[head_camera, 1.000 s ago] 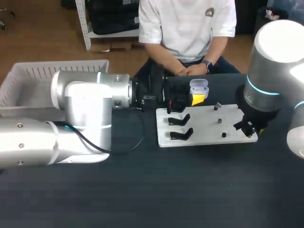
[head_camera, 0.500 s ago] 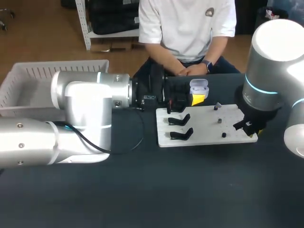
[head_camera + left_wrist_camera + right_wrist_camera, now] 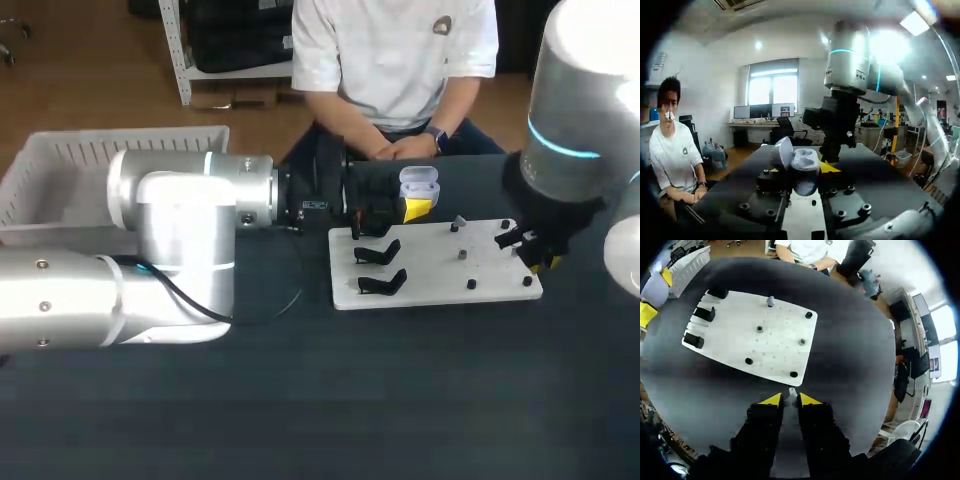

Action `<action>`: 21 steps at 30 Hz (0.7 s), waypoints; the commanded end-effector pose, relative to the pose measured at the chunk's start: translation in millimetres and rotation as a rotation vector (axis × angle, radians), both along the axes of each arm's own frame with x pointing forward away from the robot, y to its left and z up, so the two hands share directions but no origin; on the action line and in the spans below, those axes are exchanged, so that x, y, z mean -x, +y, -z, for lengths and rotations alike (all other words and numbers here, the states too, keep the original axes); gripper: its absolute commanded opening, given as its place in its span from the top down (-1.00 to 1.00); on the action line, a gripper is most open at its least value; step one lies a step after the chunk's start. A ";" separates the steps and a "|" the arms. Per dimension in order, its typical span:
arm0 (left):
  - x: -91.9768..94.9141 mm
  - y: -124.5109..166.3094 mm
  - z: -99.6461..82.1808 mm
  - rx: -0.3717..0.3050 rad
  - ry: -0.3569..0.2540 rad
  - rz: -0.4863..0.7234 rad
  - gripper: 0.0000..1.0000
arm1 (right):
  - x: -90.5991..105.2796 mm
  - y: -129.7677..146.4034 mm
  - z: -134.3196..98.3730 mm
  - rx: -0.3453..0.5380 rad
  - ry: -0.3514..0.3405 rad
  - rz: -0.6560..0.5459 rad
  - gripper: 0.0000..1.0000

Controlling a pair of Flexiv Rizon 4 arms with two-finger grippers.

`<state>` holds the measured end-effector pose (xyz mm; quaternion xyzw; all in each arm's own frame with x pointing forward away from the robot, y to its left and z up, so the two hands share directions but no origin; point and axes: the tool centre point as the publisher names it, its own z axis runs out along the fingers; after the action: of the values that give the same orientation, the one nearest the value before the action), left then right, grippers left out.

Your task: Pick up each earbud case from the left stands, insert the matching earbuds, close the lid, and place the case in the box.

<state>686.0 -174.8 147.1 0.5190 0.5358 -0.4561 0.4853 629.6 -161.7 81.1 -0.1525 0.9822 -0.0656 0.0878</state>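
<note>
The right gripper [image 3: 790,400] is clenched on one small pale earbud [image 3: 791,394], pinched between its two yellow tips. It hangs just off the right edge of the white board [image 3: 775,347], close to the peg at the near right corner.

The left gripper [image 3: 412,208] is grasping the single earbud case [image 3: 418,183]. It holds the case upright with its lid swung open, above the table just past the board's far edge, near the middle of that edge. From the left wrist view I cannot tell whether anything sits in the case's pockets.

Three black stands [image 3: 705,314] sit in a row along the board's left edge. Five bare dark pegs [image 3: 759,329] are spread over the board's middle and right part. A sixth post near the far edge bears a small pale grey piece [image 3: 770,301]; I cannot tell whether this is a second earbud.

One white slatted basket [image 3: 70,150] stands at the table's far left corner. Most of its inside is hidden behind the left arm [image 3: 150,260].
</note>
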 end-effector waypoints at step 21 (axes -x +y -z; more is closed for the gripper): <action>0.8 -0.1 1.5 0.008 -0.006 -0.005 1.00 | 47.4 22.8 -95.0 -0.045 -0.027 0.091 1.00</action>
<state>686.0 -174.8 147.1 0.5190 0.5358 -0.4562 0.4852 584.8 -138.1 177.0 -0.1056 0.9884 -0.0495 0.0975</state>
